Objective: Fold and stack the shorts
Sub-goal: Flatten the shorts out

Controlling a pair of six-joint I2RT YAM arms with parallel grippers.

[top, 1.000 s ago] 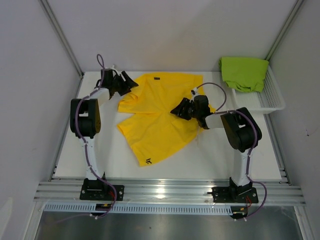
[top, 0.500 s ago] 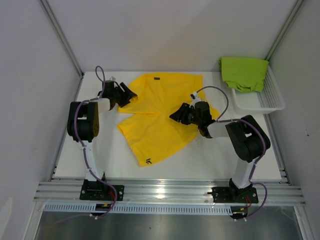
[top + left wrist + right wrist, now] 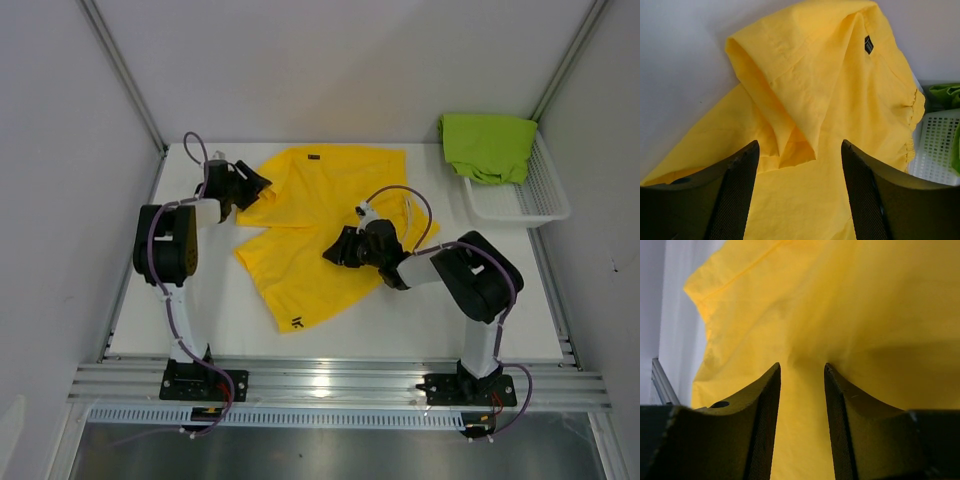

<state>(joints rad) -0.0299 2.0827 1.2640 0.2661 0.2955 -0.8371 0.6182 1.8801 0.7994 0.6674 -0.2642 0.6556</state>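
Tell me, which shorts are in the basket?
The lime green shorts, bunched up in the white basket at the far right. The yellow shorts lie spread out on the table instead.

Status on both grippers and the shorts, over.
Left gripper jaws open at folded left edge of yellow shorts. Right gripper jaws apart, low over their middle. Green shorts piled in basket. Nothing blocking.
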